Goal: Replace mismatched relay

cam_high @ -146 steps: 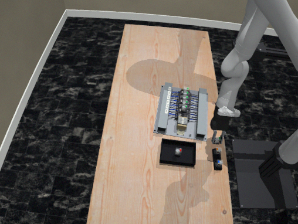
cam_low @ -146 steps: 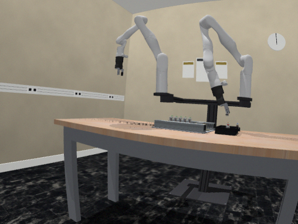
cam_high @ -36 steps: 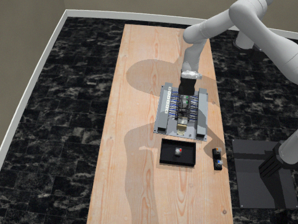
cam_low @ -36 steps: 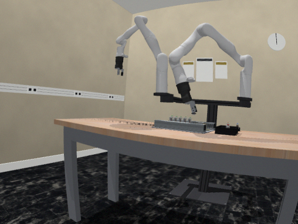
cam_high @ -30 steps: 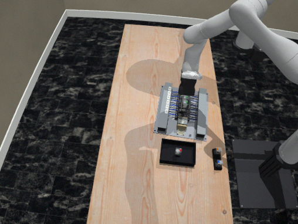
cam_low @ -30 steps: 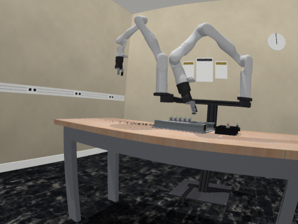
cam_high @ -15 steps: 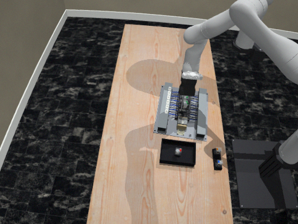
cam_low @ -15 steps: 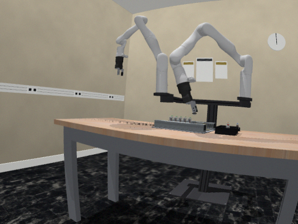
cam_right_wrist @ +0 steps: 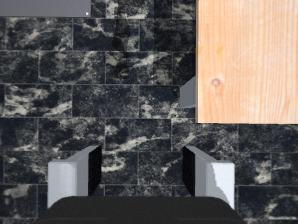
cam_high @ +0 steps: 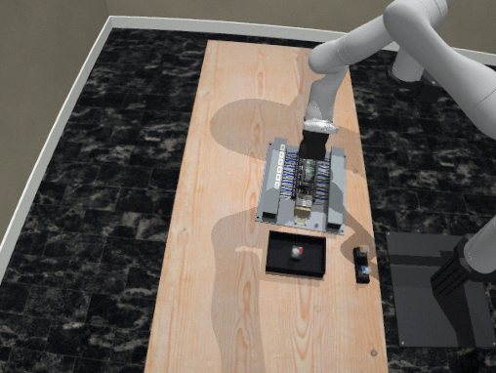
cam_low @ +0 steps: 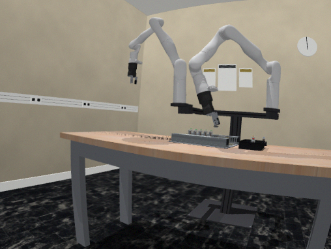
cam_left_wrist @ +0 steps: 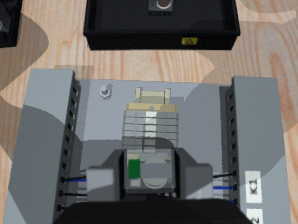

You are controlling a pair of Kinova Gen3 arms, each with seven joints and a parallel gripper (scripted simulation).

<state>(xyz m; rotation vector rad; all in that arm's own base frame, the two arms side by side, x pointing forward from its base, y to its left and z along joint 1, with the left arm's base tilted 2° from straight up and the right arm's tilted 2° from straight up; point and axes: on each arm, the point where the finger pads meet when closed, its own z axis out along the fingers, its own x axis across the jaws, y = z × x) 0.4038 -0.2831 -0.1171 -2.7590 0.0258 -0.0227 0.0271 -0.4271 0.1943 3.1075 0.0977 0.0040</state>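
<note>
On wooden table (cam_high: 195, 293) (cam_low: 156, 156) (cam_left_wrist: 55, 60) (cam_right_wrist: 250, 60), black marbled floor (cam_high: 122, 195) (cam_low: 156, 208) (cam_right_wrist: 120, 100)

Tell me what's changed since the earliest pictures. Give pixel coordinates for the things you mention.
The left gripper (cam_high: 309, 167) (cam_low: 215, 125) (cam_left_wrist: 149, 165) moved from near the rack (cam_high: 358, 279) (cam_left_wrist: 7, 43) to over the panel (cam_high: 312, 221) (cam_low: 199, 139) (cam_left_wrist: 100, 122), now holding a green-button relay (cam_left_wrist: 156, 175). Panel, rack, tray (cam_high: 322, 268) (cam_low: 250, 146) (cam_left_wrist: 160, 42) and right gripper (cam_low: 133, 81) (cam_right_wrist: 142, 163) stayed put.
</note>
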